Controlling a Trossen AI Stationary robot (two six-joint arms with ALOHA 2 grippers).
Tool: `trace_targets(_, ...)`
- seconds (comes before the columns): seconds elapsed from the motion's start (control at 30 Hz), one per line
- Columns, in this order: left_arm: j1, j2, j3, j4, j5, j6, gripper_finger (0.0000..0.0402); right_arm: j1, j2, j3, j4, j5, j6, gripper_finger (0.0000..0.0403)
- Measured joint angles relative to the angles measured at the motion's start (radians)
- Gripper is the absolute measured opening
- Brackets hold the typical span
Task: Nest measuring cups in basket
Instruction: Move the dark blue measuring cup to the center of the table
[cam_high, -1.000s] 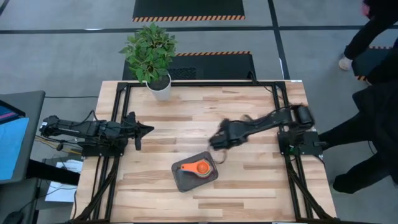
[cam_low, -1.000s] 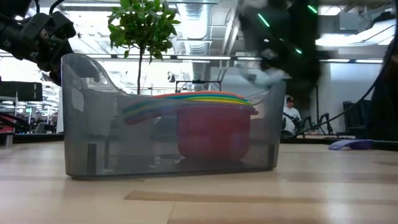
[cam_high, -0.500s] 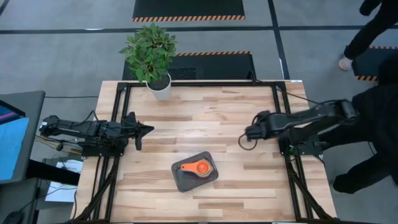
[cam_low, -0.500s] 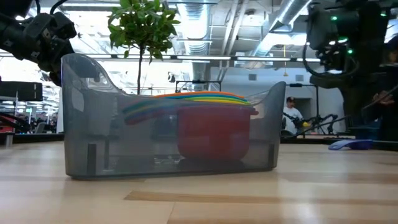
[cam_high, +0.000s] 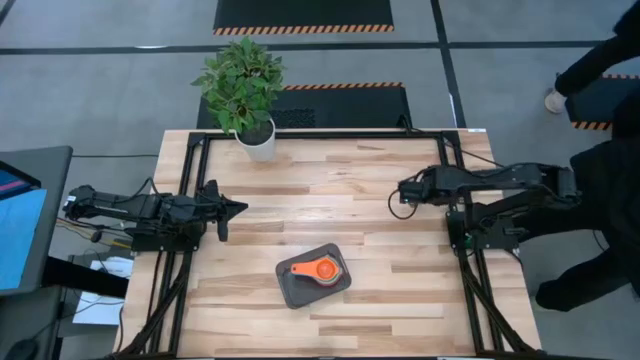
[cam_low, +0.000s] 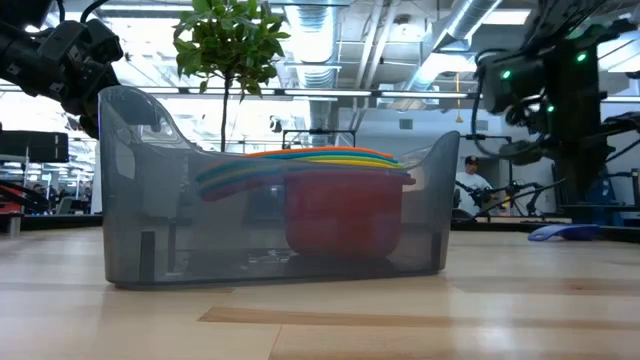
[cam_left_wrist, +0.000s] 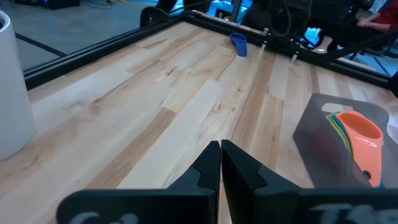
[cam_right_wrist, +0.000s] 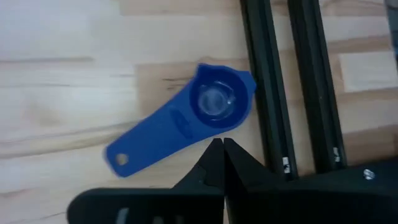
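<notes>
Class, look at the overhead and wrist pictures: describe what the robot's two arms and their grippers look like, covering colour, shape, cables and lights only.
Both arms are dark, slender and jointed, with black cables looping alongside. The left gripper and right gripper each end in two narrow black fingers tapering to points. In the low view, small green lights glow on the right arm's housing. No printed markings are readable.

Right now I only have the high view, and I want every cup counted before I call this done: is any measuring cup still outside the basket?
Observer: Yes. The right wrist view shows a dark blue measuring cup lying bowl-up on the table, beside the black frame rail.
Operator: Is the right gripper holding it?
Observer: No. The right gripper is shut with nothing between its fingers, and the cup lies free just ahead of it.
Operator: What sits under the orange cup?
Observer: The low view shows a red cup at the bottom of the nest in the basket.
</notes>
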Motion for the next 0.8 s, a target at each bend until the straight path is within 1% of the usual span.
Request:
trace_targets(0.2,0.0,0.0,0.0,0.005,0.001,0.0,0.0,-0.097,0.123,0.003,0.023,-0.034,-0.02,0.0033)
trace_targets(0.3,0.0,0.0,0.0,0.007,0.001,-0.002,0.0,-0.15,0.168,0.005,0.032,-0.039,-0.024,0.0024)
trace_targets(0.4,0.0,0.0,0.0,0.007,0.002,-0.004,0.0,-0.202,0.198,0.005,0.091,-0.052,-0.082,0.0008)
trace_targets(0.53,0.0,0.0,0.0,0.007,0.002,-0.004,0.0,-0.261,0.235,0.005,0.188,-0.081,-0.152,0.0015)
trace_targets(0.6,0.0,0.0,0.0,0.007,0.002,-0.004,0.0,-0.289,0.26,0.008,0.206,-0.07,-0.158,0.0017)
trace_targets(0.7,0.0,0.0,0.0,0.007,0.002,-0.004,0.0,-0.319,0.305,0.009,0.207,-0.064,-0.181,0.0008)
trace_targets(0.8,0.0,0.0,0.0,0.007,0.002,-0.004,0.0,-0.321,0.335,0.01,0.209,-0.067,-0.201,0.0006)
